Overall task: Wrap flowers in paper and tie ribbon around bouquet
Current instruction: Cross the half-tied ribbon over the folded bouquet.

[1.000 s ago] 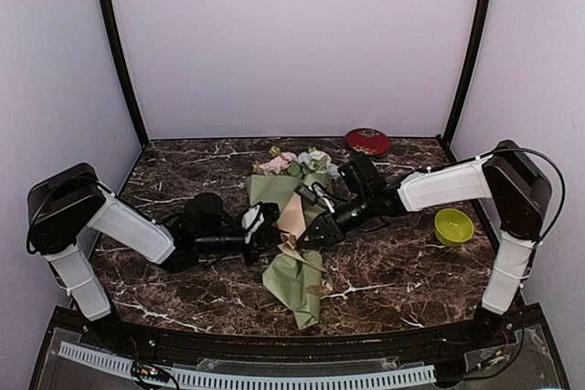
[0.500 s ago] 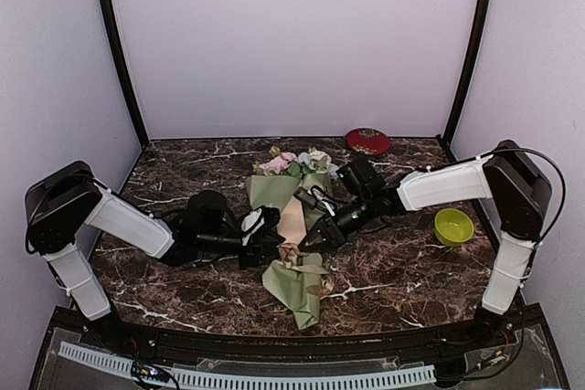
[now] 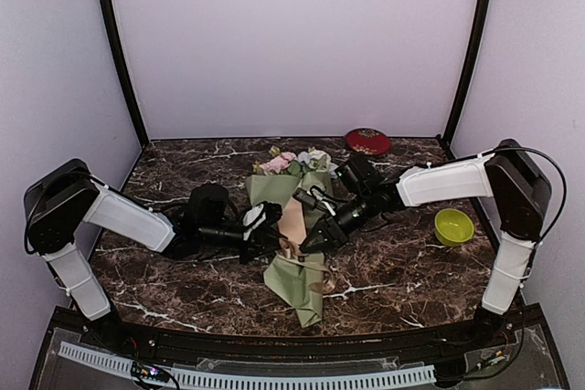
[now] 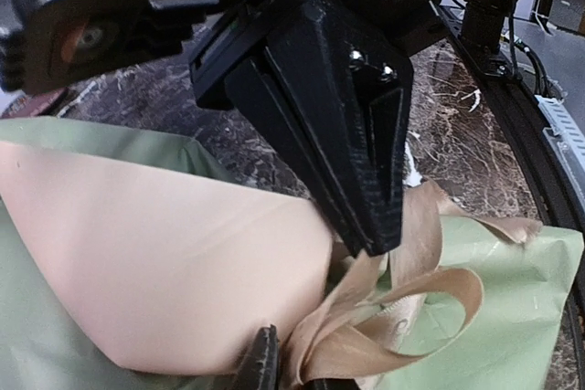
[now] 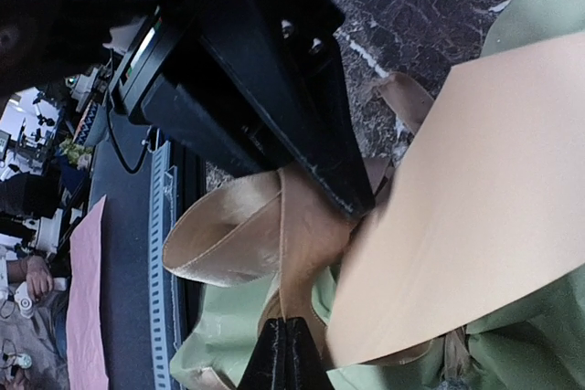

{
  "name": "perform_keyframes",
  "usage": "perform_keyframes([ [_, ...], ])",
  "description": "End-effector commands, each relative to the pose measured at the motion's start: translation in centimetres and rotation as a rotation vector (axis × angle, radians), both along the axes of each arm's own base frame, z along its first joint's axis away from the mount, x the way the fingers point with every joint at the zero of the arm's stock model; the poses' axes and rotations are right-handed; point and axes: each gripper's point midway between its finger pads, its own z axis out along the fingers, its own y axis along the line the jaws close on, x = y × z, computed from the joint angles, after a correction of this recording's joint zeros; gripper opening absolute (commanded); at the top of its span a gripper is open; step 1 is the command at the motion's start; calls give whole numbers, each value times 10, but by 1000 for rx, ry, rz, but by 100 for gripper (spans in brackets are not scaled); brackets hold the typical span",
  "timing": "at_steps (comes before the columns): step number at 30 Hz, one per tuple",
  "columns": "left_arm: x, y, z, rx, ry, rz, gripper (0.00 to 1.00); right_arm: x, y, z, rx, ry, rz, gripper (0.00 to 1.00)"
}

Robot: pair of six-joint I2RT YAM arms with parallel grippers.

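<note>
Currently mid-tie. Lying across middle of counter (image 3: 393, 271): bouquet (image 3: 294, 279), flowers (image 3: 280, 163) at far end. Clenched on strand of ribbon (image 5: 233, 235) with right hand (image 5: 285, 358). Cannot tell grip of left hand (image 3: 270, 229), nosed against same knot. Judged soft, light, slippery; best pinched flat near loose tail, never on crushable paper (image 4: 512, 299).

Looking down from high above the near edge of the dark brown white-veined marble tabletop (image 3: 393, 271), facing forward, taking in the whole scene from afar. Riding the left wrist, peering rightward from very close at the sage-green paper bouquet (image 4: 137, 148), the looped shiny tan-beige ribbon (image 4: 462, 285) and the black right gripper (image 4: 375, 244). Riding the right wrist, facing the opposite way, equally close, catching the black left gripper (image 5: 356, 203). Sharing the ribbon loops on the bouquet across all three.
</note>
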Motion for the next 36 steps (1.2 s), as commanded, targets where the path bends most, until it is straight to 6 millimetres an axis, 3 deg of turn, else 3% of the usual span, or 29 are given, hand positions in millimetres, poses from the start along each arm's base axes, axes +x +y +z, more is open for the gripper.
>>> perform_keyframes([
  [1, 13, -1, 39, -111, -140, 43, 9, -17, 2, 22, 32, -2, 98, 0],
  [6, 11, -4, 37, -127, -128, 25, 7, -21, -1, 21, 8, 2, 118, 2],
  [13, 5, -1, 31, -129, -112, 16, 5, -3, 5, 60, 103, -29, 82, 30],
  [16, 5, 0, 29, -124, -118, 17, 4, 9, 11, 72, 116, -29, 32, 32],
  [18, 4, 0, 30, -128, -119, 14, 4, 17, 17, 72, 118, -3, -4, 27],
  [21, 3, 0, 31, -139, -117, 9, 3, 31, 24, 57, 73, 36, -82, 16],
  [25, -1, 1, 32, -155, -117, 3, 2, 44, 24, 27, -16, 63, -156, 9],
  [32, -3, 1, 33, -177, -109, 2, 1, 35, 25, 0, -71, 114, -91, 8],
  [36, -2, 1, 29, -174, -107, 2, 1, 21, 26, 0, -28, 140, 5, 8],
])
